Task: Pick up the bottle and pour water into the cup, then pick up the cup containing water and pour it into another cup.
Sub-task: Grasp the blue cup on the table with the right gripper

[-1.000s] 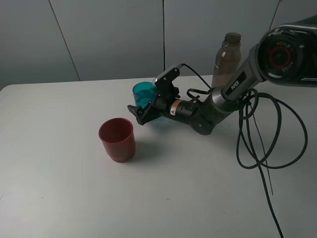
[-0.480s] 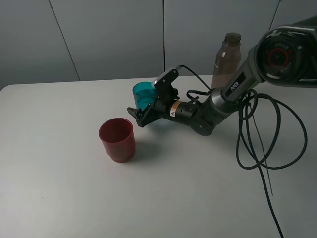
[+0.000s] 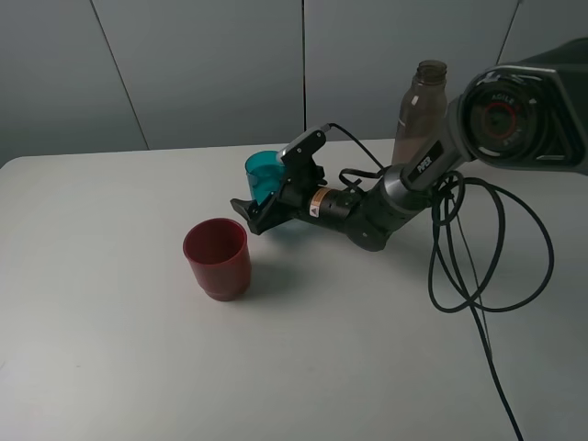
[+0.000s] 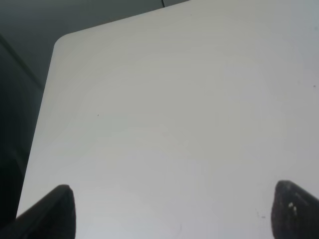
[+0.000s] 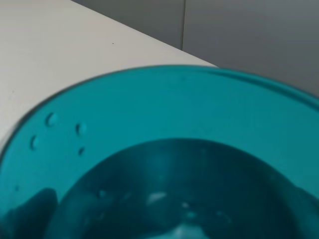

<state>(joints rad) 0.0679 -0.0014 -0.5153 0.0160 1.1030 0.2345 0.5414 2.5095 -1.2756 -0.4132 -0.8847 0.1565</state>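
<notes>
Reaching a little further toward the left of the overhead frame, the right gripper has slid in around the cup. Its near finger now pokes out slightly further past the cup's side than it did a second ago. The shoulder housing at the upper right has turned, and the black cable loop at right of centre has drawn in tighter.

The cup itself has not shifted. It stands upright on the white table just above centre, and the jaws are spread wide on either side of it rather than pressed against it. In the right wrist view its teal wall fills the frame, with droplets on the inside and what looks like water in the bottom.

That suggests the first pour is done and the step in hand is taking up the filled cup. The grasp seems lined up but not yet made.

Nothing else differs. The red cup sits left of centre, below and just left of the teal one, close by but apart. The bottle stands upright at the upper right, behind the arm.

The left gripper hangs over bare tabletop, its fingertips wide apart and holding nothing.
</notes>
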